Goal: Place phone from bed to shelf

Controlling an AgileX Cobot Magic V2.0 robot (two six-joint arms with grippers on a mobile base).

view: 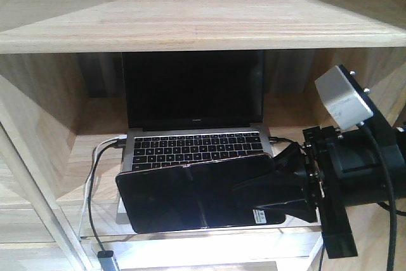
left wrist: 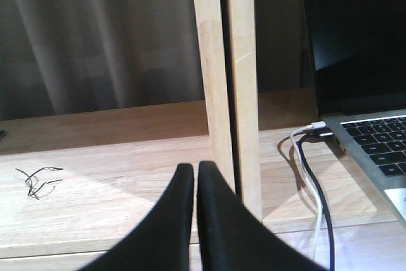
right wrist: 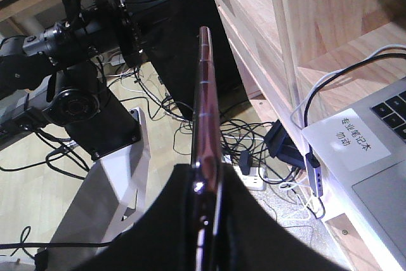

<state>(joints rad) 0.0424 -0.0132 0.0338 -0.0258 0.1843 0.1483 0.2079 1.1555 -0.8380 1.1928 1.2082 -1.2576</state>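
Hovering my left fingers [left wrist: 194, 182], pressed together on nothing, above the shelf [left wrist: 95, 176] at lower centre, I hold the phone [view: 190, 198] level before the laptop [view: 190, 93] keyboard, my right fingers [view: 260, 179] clamped on its right end.

Front view: shelf [view: 190, 23] unevenly lit, compartment [view: 95, 103] beneath shadowed, white glare blew out bottom edge | left wrist: dim, curtain [left wrist: 95, 36] dark, left gripper [left wrist: 195, 171] blurred | right wrist: brighter, phone [right wrist: 204, 106] edge glinted pink, near end soft.
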